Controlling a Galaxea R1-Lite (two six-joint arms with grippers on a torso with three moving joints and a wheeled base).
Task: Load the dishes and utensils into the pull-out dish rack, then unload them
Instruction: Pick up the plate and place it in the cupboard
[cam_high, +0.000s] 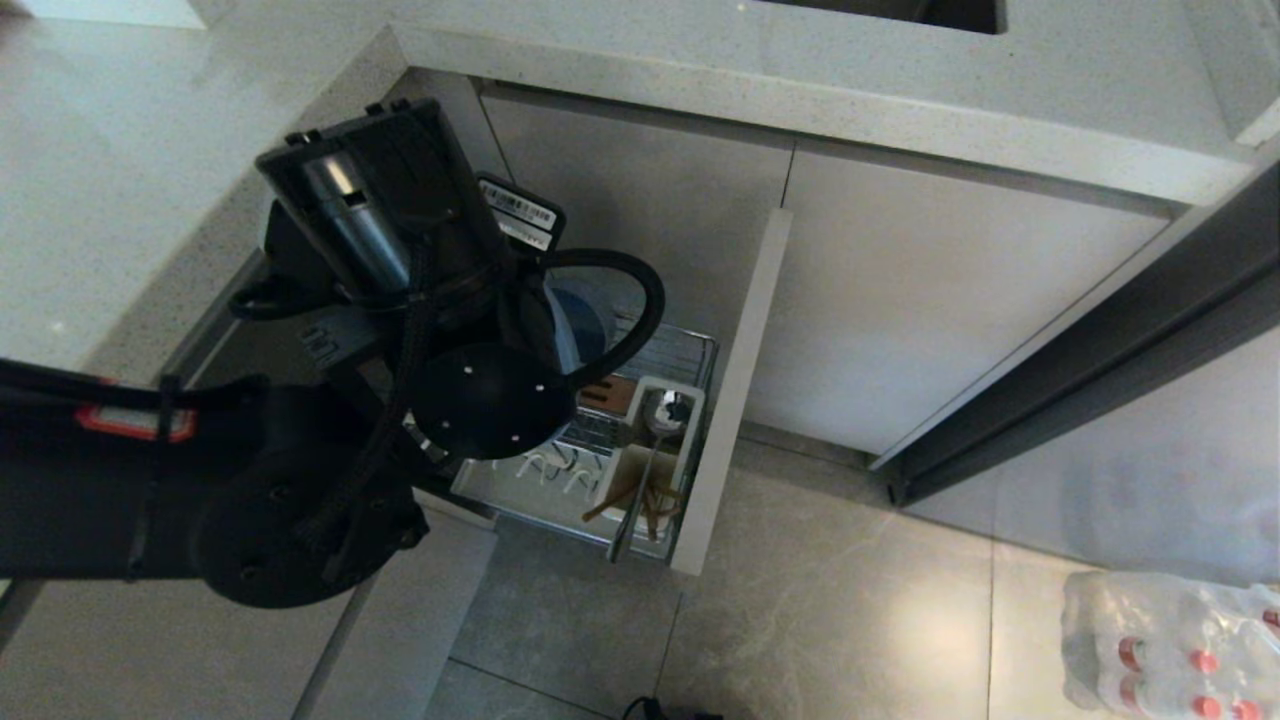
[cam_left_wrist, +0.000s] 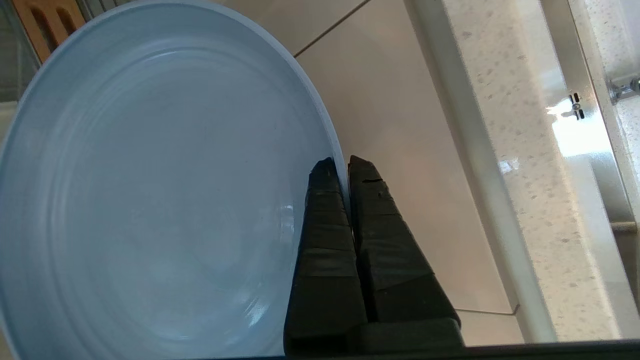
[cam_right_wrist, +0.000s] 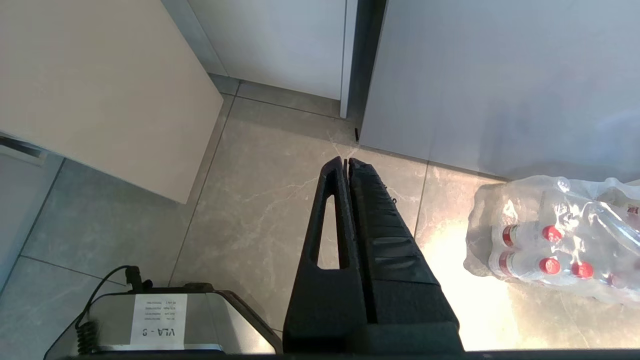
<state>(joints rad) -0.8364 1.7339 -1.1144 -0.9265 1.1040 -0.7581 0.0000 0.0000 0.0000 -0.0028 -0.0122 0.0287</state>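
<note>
My left gripper (cam_left_wrist: 345, 165) is shut on the rim of the light-blue plate (cam_left_wrist: 150, 200), one finger inside the rim and one outside. In the head view my left arm (cam_high: 400, 300) covers most of the plate (cam_high: 580, 320), which is held on edge above the back of the pull-out dish rack (cam_high: 690, 345). The rack's white utensil cup (cam_high: 640, 470) holds the silver spoon (cam_high: 665, 412) and the wooden chopsticks (cam_high: 655, 505). The slotted wooden strip (cam_high: 605, 395) lies beside the plate. The bowl is out of view. My right gripper (cam_right_wrist: 346, 162) is shut and empty over the floor.
The rack's beige front panel (cam_high: 735, 400) stands out from the cabinet fronts (cam_high: 930, 320) under the speckled countertop (cam_high: 700, 80). A shrink-wrapped pack of bottles (cam_high: 1170, 640) sits on the tiled floor at the right. My base (cam_right_wrist: 150, 320) is below the right gripper.
</note>
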